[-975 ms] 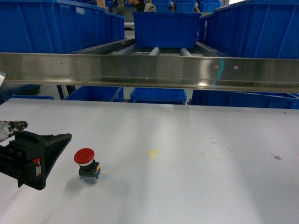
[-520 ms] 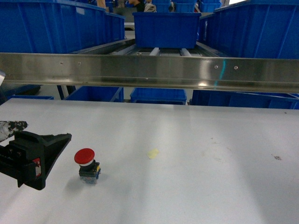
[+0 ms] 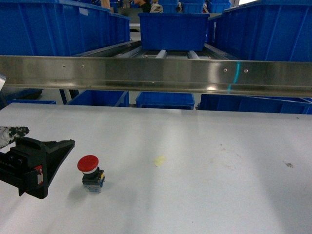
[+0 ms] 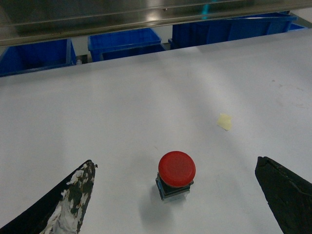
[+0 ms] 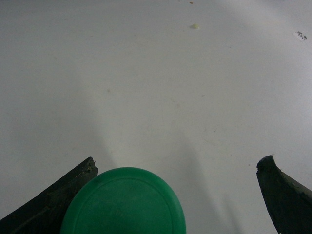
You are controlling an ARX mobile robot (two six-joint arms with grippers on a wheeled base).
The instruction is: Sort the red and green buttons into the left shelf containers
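Note:
The red button (image 3: 88, 170) stands upright on the white table (image 3: 204, 146), its red mushroom cap on a black-and-blue base. My left gripper (image 3: 48, 135) hovers just left of it. In the left wrist view the red button (image 4: 176, 172) lies between the wide-apart fingers of this open left gripper (image 4: 174, 163), touching neither. In the right wrist view the green button (image 5: 124, 204) shows only its round cap, close against the left finger (image 5: 58, 195) of my open right gripper (image 5: 178, 161). The blue left shelf container (image 3: 58, 27) sits on the upper left rack.
A steel rail (image 3: 156, 73) runs across in front of the shelf. More blue bins stand at the middle (image 3: 173, 30), at the right (image 3: 265, 31) and below the rail (image 3: 165, 100). A small yellow scrap (image 3: 159, 160) lies on the table.

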